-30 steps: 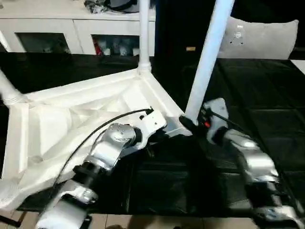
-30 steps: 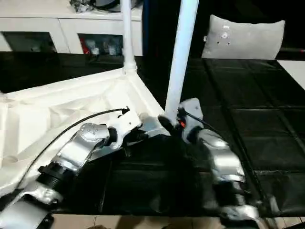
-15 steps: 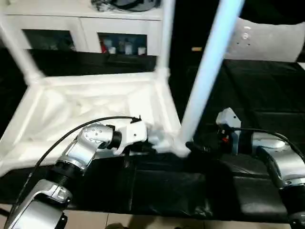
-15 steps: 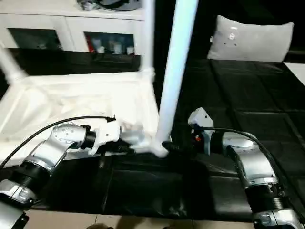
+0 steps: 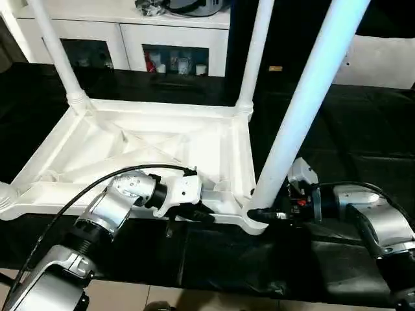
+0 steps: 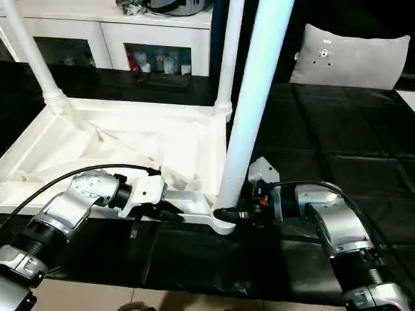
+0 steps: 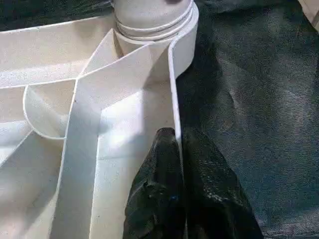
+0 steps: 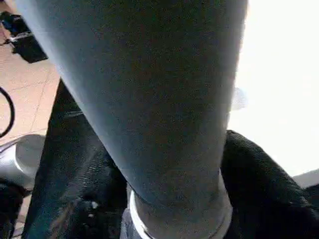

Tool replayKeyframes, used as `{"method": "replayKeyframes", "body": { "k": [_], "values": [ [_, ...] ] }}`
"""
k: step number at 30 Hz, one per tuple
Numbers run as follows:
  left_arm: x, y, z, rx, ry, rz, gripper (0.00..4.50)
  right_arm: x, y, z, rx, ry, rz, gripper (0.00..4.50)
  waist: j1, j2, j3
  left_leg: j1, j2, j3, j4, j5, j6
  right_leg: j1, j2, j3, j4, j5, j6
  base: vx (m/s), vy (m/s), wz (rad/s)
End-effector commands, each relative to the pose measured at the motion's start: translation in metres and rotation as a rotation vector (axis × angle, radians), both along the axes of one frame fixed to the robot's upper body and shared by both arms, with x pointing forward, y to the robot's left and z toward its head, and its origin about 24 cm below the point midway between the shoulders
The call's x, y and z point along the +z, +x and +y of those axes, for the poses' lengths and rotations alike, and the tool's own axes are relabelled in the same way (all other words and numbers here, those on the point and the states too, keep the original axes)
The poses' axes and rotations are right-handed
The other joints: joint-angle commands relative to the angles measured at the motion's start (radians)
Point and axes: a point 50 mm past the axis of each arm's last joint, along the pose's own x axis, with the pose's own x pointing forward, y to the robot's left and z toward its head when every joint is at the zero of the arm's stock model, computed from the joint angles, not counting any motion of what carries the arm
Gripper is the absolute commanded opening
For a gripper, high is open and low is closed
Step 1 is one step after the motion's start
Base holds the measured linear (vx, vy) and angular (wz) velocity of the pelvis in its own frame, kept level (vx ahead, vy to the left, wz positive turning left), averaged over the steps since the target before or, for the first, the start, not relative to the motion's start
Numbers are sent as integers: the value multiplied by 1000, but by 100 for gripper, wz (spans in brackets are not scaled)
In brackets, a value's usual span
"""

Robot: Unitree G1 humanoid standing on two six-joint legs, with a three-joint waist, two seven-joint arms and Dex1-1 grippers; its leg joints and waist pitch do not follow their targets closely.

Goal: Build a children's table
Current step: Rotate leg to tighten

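The white tabletop (image 5: pixel 130 139) lies underside up on the black-covered work surface (image 5: pixel 363 129). Two legs stand in its far corners (image 5: pixel 57 52) (image 5: pixel 258 52). A third, thick leg (image 5: pixel 305 116) rises from the near right corner socket (image 5: pixel 254 223). My left gripper (image 5: pixel 206 216) is shut on the tabletop's near rim; in the left wrist view its fingers (image 7: pixel 164 189) pinch that thin wall just short of the socket. My right gripper (image 5: pixel 260 214) comes in from the right and is shut on the base of the near right leg (image 8: pixel 149 99), one finger (image 8: pixel 259 184) on each side.
A white cabinet with glass doors (image 5: pixel 130 39) runs along the back. A grey cushion (image 6: pixel 350 55) rests at the back right. The work surface's front edge (image 5: pixel 214 285) runs beneath my forearms, with floor below it.
The tabletop has turned, and now lies flat and square to me instead of tipped. My right forearm now reaches in from the right. Both grips have held.
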Motion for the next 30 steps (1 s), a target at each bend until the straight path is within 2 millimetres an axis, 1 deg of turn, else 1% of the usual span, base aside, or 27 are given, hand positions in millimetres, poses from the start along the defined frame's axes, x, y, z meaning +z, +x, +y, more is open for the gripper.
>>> {"method": "replayKeyframes", "body": {
  "k": [1,3,6,10,11,12,13,14,15,16,17,18,19,20,21,22,23,24,25,26,27,28,29,30],
  "values": [
    [-5,-8,-5,-83,31,20,0,3,-2,2,22,8,-6,252,-4,-12,-64,-2,55,-10,-65,-140,67,55,-73,51,-74,-239,-202,0,0,0],
    [-5,-8,-5,-82,30,26,0,2,-3,3,25,11,4,223,-4,-12,-63,-2,54,-10,-66,-144,66,55,-73,50,-75,-248,-201,0,0,0],
    [-5,-8,-5,-79,24,34,0,1,-3,4,24,14,9,218,-4,-13,-62,-2,53,-10,-66,-148,63,55,-73,50,-76,-259,-197,0,0,0],
    [-3,-9,-7,-60,-10,59,0,1,-2,7,-2,34,11,206,-4,-12,-62,-1,53,-10,-66,-148,60,54,-73,50,-77,-269,-195,0,0,0],
    [-3,-8,-8,-42,-20,67,0,0,-1,8,-23,36,9,206,-5,-12,-63,-1,54,-10,-66,-146,60,55,-73,50,-77,-264,-195,0,0,0],
    [-2,-5,-10,19,-36,73,0,-1,4,13,-93,39,0,205,-6,-9,-63,-1,54,-10,-67,-143,57,54,-73,51,-75,-258,-198,0,0,0],
    [-2,-2,-12,73,-49,72,0,-3,9,18,-160,40,-13,205,-8,-10,-60,-2,53,-10,-68,-148,53,53,-72,50,-77,-268,-198,0,0,0],
    [-2,1,-15,125,-64,74,0,-4,14,23,-234,37,-23,204,-14,-9,-58,-3,51,-12,-71,-162,41,52,-72,49,-81,-305,-189,0,0,0],
    [-2,3,-19,179,-76,77,0,-6,20,28,-315,30,-29,204,-22,-8,-56,-2,47,-15,-73,-184,25,53,-73,47,-87,-363,-170,0,0,0],
    [-2,5,-21,209,-83,81,0,-7,24,31,-362,24,-30,204,-28,-10,-56,-3,46,-15,-73,-188,16,52,-72,47,-87,-384,-161,0,0,0],
    [-2,7,-25,248,-98,77,0,-9,29,34,-433,16,-29,203,-34,-9,-55,-4,44,-18,-75,-199,7,54,-73,44,-93,-429,-144,0,0,0],
    [-1,9,-30,285,-109,71,0,-10,33,39,-478,16,-21,201,-43,-7,-55,-2,43,-19,-75,-210,1,50,-73,45,-97,-454,-135,0,0,0],
    [0,10,-32,308,-117,67,0,-11,35,41,-501,18,-14,201,-48,-9,-55,-2,43,-19,-74,-214,0,50,-72,45,-97,-459,-133,0,0,0],
    [2,15,-38,363,-127,52,0,-12,40,47,-570,9,-13,200,-55,-8,-56,-2,42,-19,-74,-215,4,50,-72,45,-100,-456,-132,0,0,0],
    [2,16,-39,378,-130,48,0,-12,42,49,-587,7,-12,200,-59,-4,-56,-2,43,-19,-73,-215,4,49,-71,47,-97,-444,-136,0,0,0],
    [3,17,-41,400,-132,43,0,-13,44,51,-612,2,-12,200,-64,-7,-55,-2,40,-18,-72,-218,7,46,-68,47,-100,-440,-137,0,0,0],
    [5,23,-48,477,-146,26,0,-14,49,60,-689,0,-4,199,-65,-8,-58,-4,38,-18,-70,-205,13,51,-69,46,-100,-434,-134,0,0,0],
    [6,26,-52,526,-156,22,0,-15,52,65,-732,-6,-3,199,-69,-4,-55,-4,40,-16,-71,-198,12,45,-68,48,-98,-416,-143,0,0,0],
    [8,29,-56,562,-163,20,0,-16,53,69,-764,-8,-2,199,-73,-13,-57,-6,40,-17,-71,-193,10,47,-67,46,-97,-413,-143,0,0,0],
    [8,29,-56,562,-163,20,0,-16,53,69,-764,-8,-2,199,-70,-9,-61,-4,39,-17,-69,-174,11,50,-69,47,-95,-388,-147,0,0,0],
    [9,30,-61,595,-174,12,0,-16,54,74,-775,-5,-1,199,-70,-8,-62,-6,41,-16,-69,-159,21,51,-67,49,-90,-337,-157,0,0,0],
    [10,31,-62,602,-176,11,0,-16,54,76,-776,-2,-4,233,-69,-8,-63,-8,41,-16,-68,-147,25,53,-66,49,-87,-306,-163,0,0,0],
    [11,31,-71,628,-185,-1,0,-13,56,82,-769,21,-22,253,-69,-8,-65,-6,42,-14,-66,-129,34,53,-66,51,-81,-246,-182,0,0,0],
    [11,31,-73,629,-185,-6,0,-12,56,83,-762,27,-28,267,-68,-9,-67,-6,41,-13,-63,-115,46,56,-67,51,-79,-208,-197,0,0,0]
  ]
}}
